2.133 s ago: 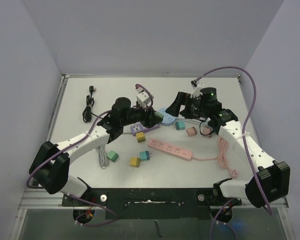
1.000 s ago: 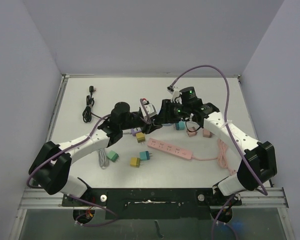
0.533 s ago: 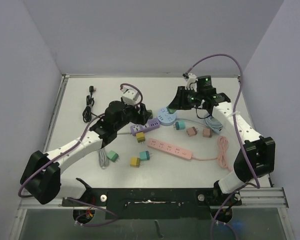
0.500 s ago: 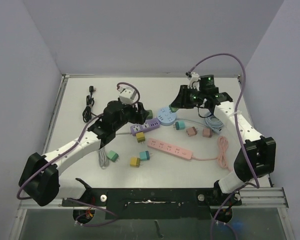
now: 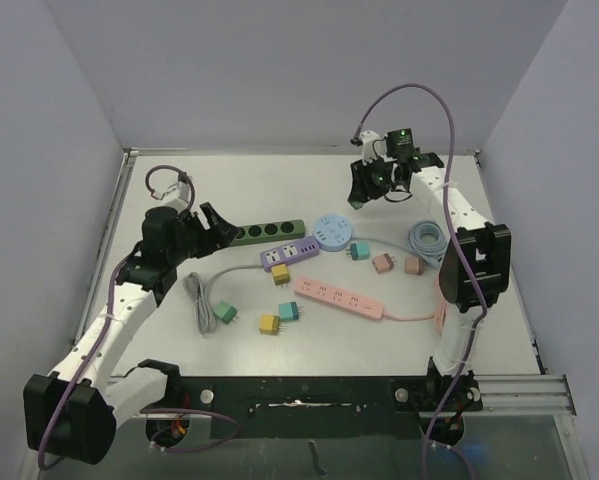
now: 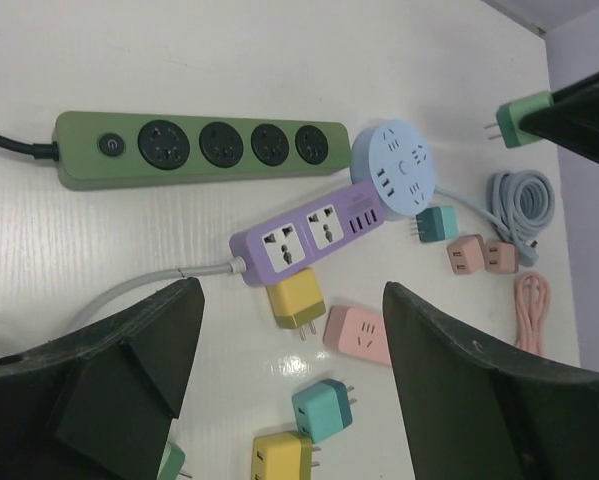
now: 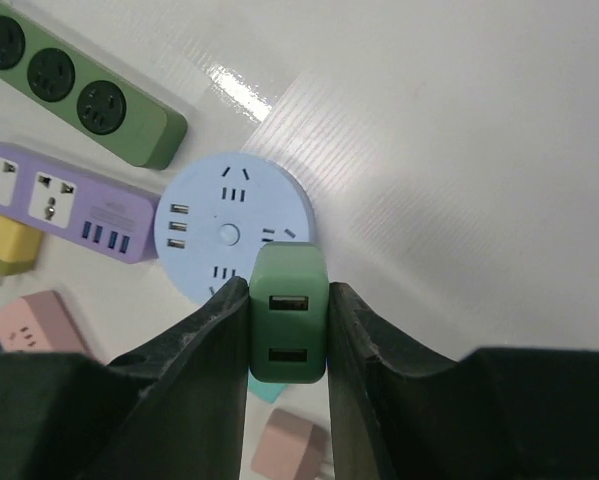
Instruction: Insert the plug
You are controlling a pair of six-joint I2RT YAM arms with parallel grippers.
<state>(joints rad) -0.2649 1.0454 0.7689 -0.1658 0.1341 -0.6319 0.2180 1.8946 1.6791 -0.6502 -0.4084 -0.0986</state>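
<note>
A green two-port plug (image 7: 289, 312) sits clamped between the fingers of my right gripper (image 7: 289, 335), prongs pointing away, raised over the far edge of the round pale blue socket hub (image 7: 234, 235). From above, the right gripper (image 5: 363, 192) hovers behind the hub (image 5: 331, 231). The left wrist view catches the same green plug (image 6: 524, 118) at its top right. My left gripper (image 5: 217, 225) stands wide open with nothing in it, left of the green power strip (image 5: 267, 232). In its wrist view the left gripper (image 6: 289, 370) frames loose plugs on the table.
A purple strip (image 5: 287, 255) and a pink strip (image 5: 339, 298) lie mid-table. Loose teal (image 5: 359, 250), pink (image 5: 383, 263), yellow (image 5: 280, 274) and green (image 5: 225, 313) plugs lie scattered. A grey cable coil (image 5: 427, 240) lies right, a black cable (image 5: 177, 210) far left.
The left arm drew back to the left and its gripper opened, leaving the green strip on the table. The right gripper closed on the green plug and moved down toward the back.
</note>
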